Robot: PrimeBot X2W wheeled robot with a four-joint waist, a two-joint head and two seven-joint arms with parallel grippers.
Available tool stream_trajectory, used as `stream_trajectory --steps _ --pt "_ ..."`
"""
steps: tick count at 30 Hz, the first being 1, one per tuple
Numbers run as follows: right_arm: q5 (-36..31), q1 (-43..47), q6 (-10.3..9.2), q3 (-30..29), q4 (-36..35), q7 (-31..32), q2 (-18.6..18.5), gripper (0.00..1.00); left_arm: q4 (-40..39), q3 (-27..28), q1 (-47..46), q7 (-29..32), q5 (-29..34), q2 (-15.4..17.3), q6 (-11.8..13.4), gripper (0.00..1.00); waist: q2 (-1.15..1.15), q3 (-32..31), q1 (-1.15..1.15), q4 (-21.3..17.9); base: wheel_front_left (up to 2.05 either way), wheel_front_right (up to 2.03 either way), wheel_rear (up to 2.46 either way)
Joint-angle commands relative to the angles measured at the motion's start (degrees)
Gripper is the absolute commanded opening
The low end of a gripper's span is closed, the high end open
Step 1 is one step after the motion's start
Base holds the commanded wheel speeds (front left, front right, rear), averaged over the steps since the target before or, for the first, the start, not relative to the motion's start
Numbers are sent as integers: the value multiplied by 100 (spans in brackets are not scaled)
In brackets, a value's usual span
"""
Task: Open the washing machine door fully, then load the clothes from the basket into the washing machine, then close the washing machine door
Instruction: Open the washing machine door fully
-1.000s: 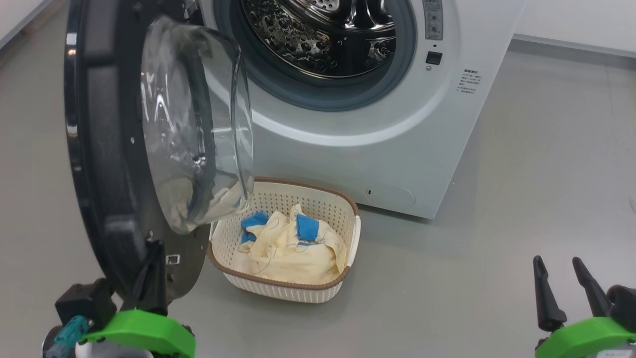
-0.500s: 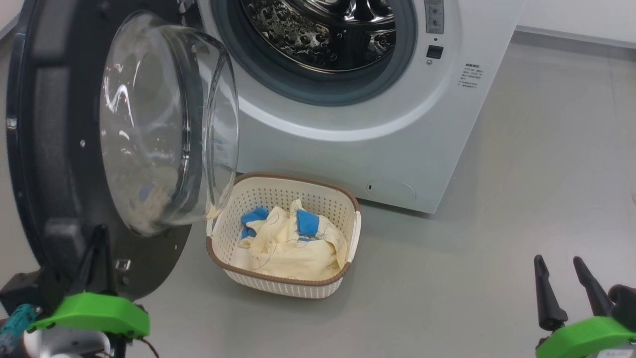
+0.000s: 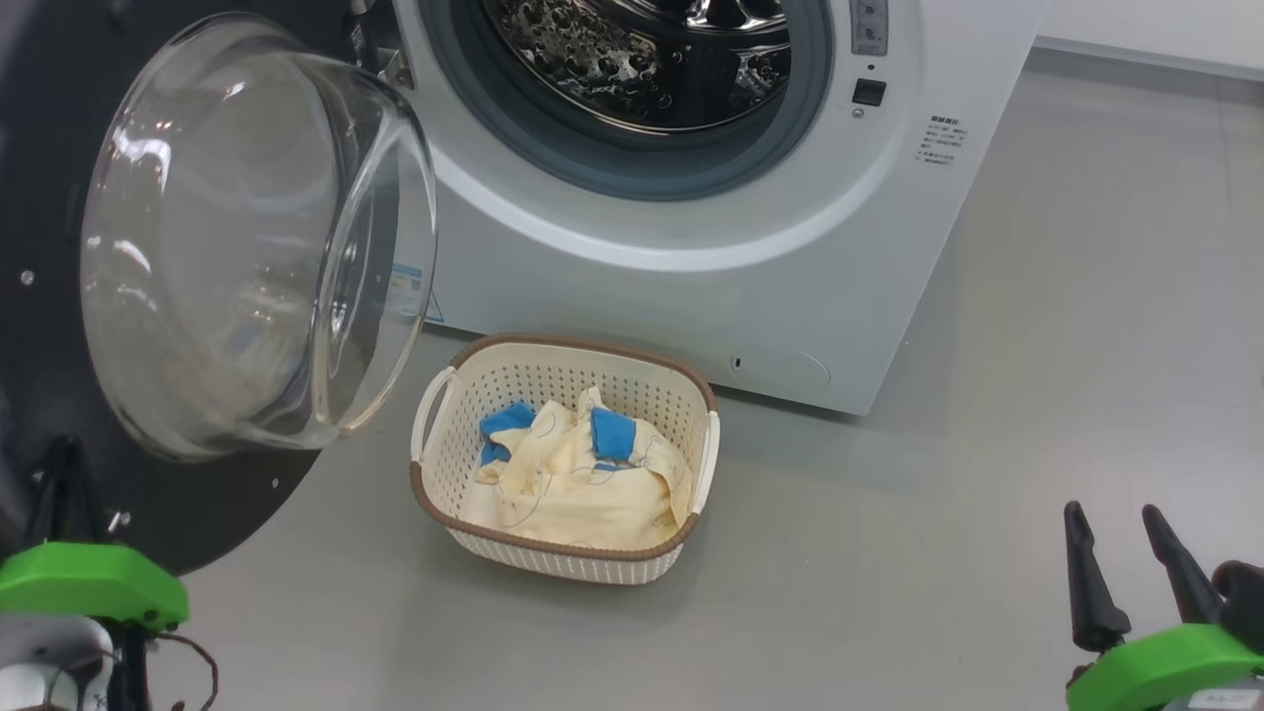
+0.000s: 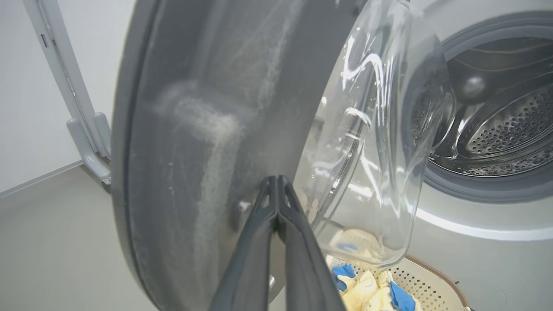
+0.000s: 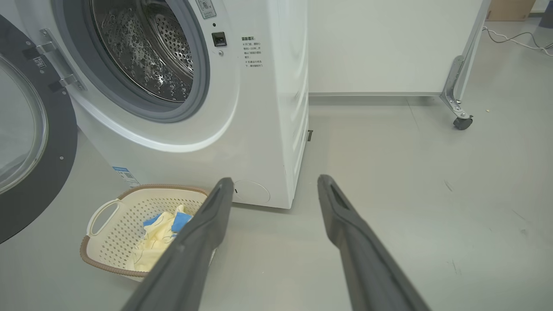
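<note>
The washing machine door (image 3: pixel 39 346) stood swung wide, its inner face at the tip of the left hand (image 4: pixel 277 179), which was clenched on nothing and nearer for pushing. The clothes (image 3: pixel 573 484) lay in the basket (image 3: pixel 563 342); the right hand (image 3: pixel 1111 513), released, hung well apart.

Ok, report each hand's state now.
Left hand: closed, empty, pointed at the inner face of the large round black-rimmed glass washing machine door.
Right hand: open, empty.
</note>
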Motion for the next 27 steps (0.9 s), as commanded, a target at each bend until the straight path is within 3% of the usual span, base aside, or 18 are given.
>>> stream_trajectory --steps 1,17,27 --pt "32 -329 0 90 -176 2 -94 100 -19 354 -363 -65 -54 312 810 0 0 13 -1 -8 0 0 0" --pt "6 -364 0 68 -158 2 -94 100 1704 692 -1320 -391 -235 910 451 0 0 -23 -1 -119 0 0 0" --pt "30 -327 0 89 -160 14 -94 100 2396 645 -1663 -699 -247 988 257 0 0 -86 -1 -156 0 0 0"
